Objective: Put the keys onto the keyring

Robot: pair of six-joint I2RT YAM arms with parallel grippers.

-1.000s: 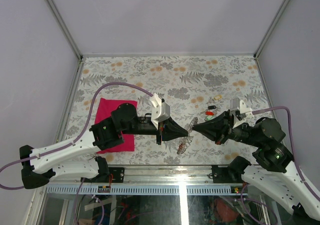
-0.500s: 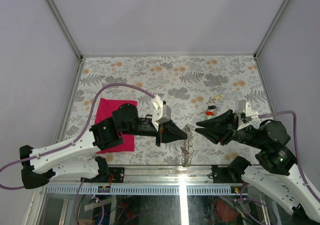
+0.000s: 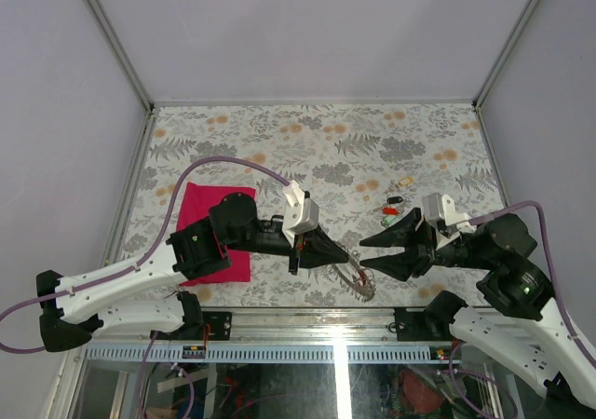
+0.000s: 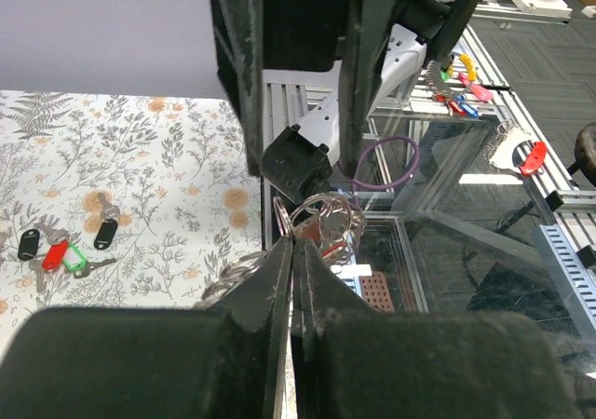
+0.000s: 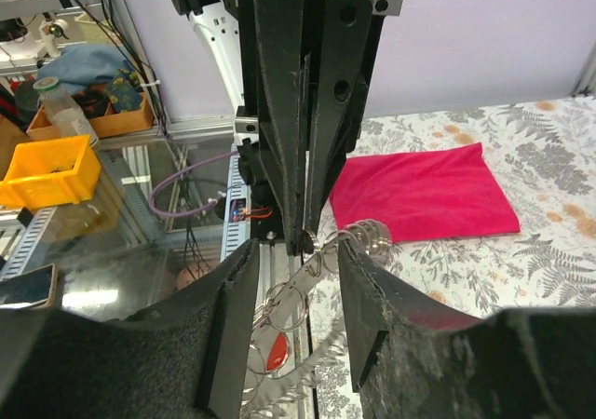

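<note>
- Starting at the left, I see the magenta cloth lying flat under the left arm, well apart from anything this job needs.
- The left gripper is closed tight, its tips pinching the top of the keyring. The ring's loops hang from that pinch, trailing toward the near edge of the table in the top view.
- Something red sits among the hanging loops in the right wrist view. I cannot tell whether it is a key already threaded.
- The right gripper faces the left one tip to tip, jaws clearly parted and holding nothing. The ring dangles just beside its open tips, in the gap between the two grippers.
- The keys lie loose in a small cluster on the table, on the far side of the right gripper and a little to its right. Red, black and green heads show.
- I judge the right arm much the nearer to them. The coming move turns on closing its gripper on the ring while the left holds the ring up.
</note>
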